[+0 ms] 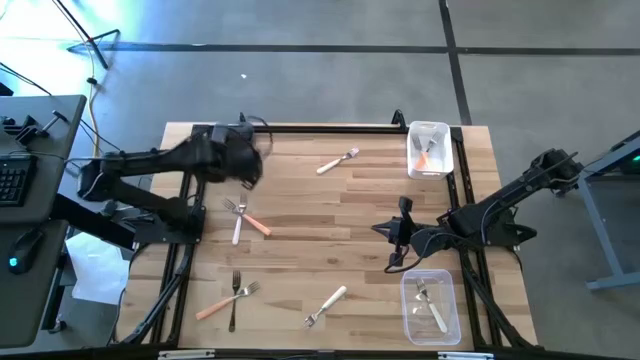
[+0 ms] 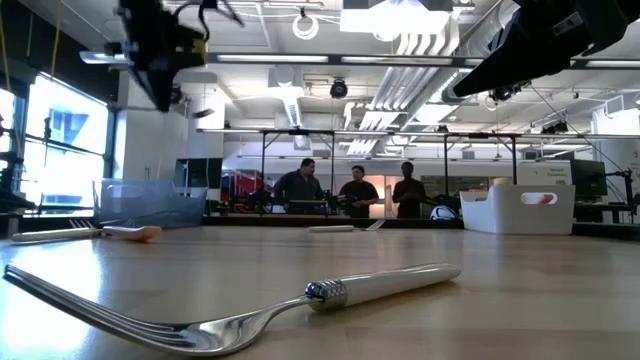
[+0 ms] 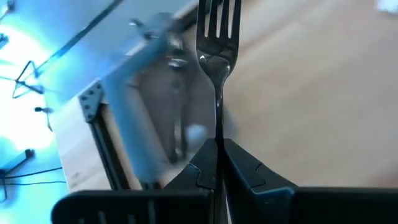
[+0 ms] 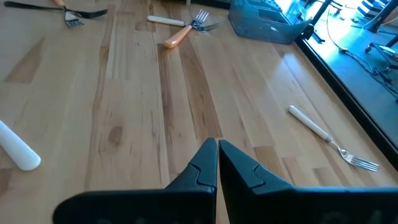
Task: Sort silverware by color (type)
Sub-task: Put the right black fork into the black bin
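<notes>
At upper left of the high view my left claw (image 3: 217, 149) pinches a dark fork (image 3: 217, 50) above the worktop (image 1: 330, 210), bound for a bin, while at right my right claw (image 4: 217, 152) waits clenched, empty.

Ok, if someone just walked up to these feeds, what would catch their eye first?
Probably the left gripper at the table's far left corner, shut on a dark fork held tines outward. Next, the white-handled fork lying right in front of the low camera. The right gripper hangs shut and empty near the clear bin at the near right.
</notes>
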Tool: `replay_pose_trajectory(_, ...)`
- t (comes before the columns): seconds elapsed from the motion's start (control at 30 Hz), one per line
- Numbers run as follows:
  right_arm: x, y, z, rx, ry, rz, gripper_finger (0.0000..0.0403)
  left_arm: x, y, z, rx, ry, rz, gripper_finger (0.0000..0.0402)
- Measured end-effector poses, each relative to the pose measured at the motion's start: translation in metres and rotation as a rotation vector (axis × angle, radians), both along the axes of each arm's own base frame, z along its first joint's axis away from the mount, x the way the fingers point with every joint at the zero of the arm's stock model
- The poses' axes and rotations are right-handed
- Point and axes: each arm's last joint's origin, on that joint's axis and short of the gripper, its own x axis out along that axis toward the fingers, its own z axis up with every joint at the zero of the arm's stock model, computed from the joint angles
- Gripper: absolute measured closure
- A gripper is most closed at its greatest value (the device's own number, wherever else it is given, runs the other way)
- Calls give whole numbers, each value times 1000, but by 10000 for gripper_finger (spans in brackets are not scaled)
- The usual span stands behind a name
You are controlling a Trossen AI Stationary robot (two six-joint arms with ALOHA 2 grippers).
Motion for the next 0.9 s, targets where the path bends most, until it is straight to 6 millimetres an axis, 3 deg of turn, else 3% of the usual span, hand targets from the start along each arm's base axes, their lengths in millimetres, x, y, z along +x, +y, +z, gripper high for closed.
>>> replay_pose_trajectory(0.13, 0, 0, 0, -3, 0, 1, 403, -25, 38, -23, 11, -26, 39, 401)
replay_pose_trajectory(0.4, 2, -4, 1, -16, -2, -12, 403, -48, 100, -43, 1, -121, 17, 401)
replay_pose_trajectory(0.6, 5, -11, 0, -23, 4, -35, 403, -50, 122, -70, -98, -91, -7, 401)
replay_pose_trajectory(0.9, 5, -11, 0, -18, 7, -31, 403, -42, 137, -99, -174, 2, 8, 401)
